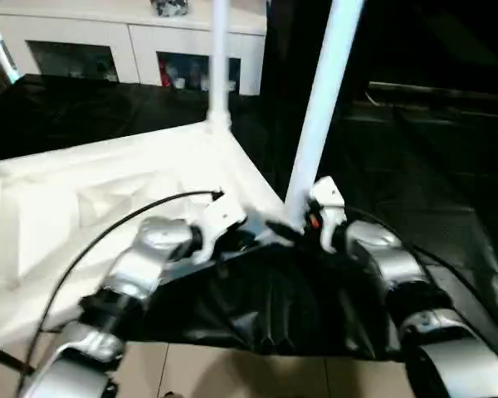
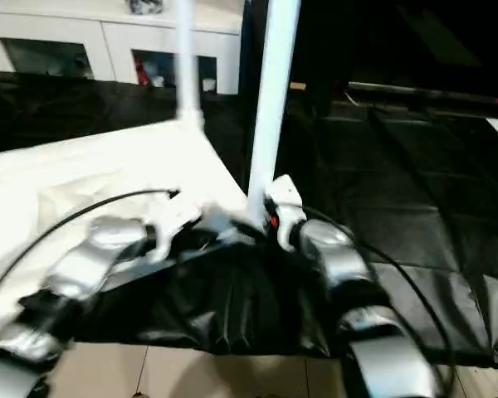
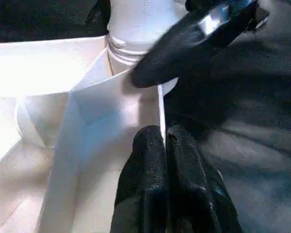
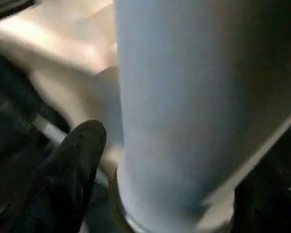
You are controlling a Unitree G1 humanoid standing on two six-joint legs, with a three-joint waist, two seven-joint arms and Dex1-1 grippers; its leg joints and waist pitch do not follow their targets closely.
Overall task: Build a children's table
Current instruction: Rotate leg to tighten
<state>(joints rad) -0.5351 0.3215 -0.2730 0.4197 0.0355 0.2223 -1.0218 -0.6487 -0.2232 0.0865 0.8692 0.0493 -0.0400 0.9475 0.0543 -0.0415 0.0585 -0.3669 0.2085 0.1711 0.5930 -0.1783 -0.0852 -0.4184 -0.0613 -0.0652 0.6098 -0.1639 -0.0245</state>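
Standing in tabletop (image 1: 83, 207) corner socket (image 3: 123, 53), leg (image 1: 319, 108); left end effector (image 3: 166, 145) pressed together, right (image 4: 169, 160) spread around it

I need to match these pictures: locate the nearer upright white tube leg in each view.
Left eye: nearer upright white tube leg, right of centre.
Right eye: centre.
Left wrist: its base in the corner socket.
Right wrist: large, central.
Shared landmark: white plastic tabletop's corner.

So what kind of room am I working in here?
Probably a home-style room or a mock-up of one: a white cabinet with glass doors stands at the back, the floor looks tiled, and the tabletop lies on a black sheet spread over a work table.
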